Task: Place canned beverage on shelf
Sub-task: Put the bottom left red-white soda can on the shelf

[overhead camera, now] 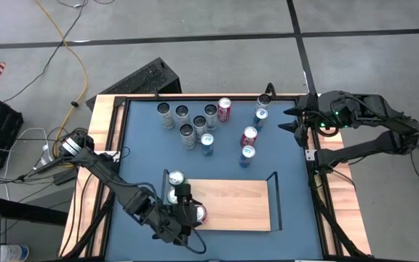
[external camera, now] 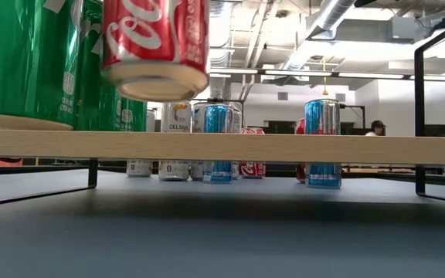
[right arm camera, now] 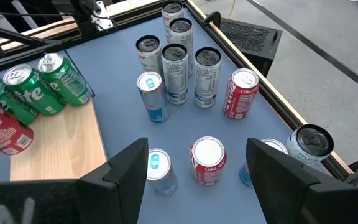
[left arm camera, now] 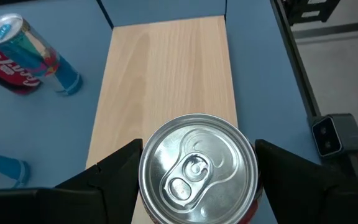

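Note:
The shelf (overhead camera: 231, 204) is a light-wood board with black end rails, standing near the table's near edge; it also shows in the left wrist view (left arm camera: 166, 74). Three green cans (overhead camera: 174, 186) stand upright on its left end (external camera: 29, 62). My left gripper (overhead camera: 193, 217) is shut on a red cola can (overhead camera: 199, 213) over the shelf's left part, to the right of the green cans. My right gripper (overhead camera: 291, 121) is open and empty at the table's far right (right arm camera: 197, 165). My left gripper pinches the red can's side wall (left arm camera: 143, 177) between its two fingers (left arm camera: 114, 180), one on each side, just below the top rim. The fingers come from the table's near-left side. The can is roughly upright, slightly tilted, its base (external camera: 155, 77) lifted clear above the board.
Several silver cans (overhead camera: 188, 120), a red can (overhead camera: 224, 109), two blue cans (overhead camera: 206, 143) and a red-and-blue pair (overhead camera: 248, 144) stand on the blue tabletop beyond the shelf. The shelf's right part (overhead camera: 249, 204) is bare. A black rail (overhead camera: 273, 178) stands at its right end.

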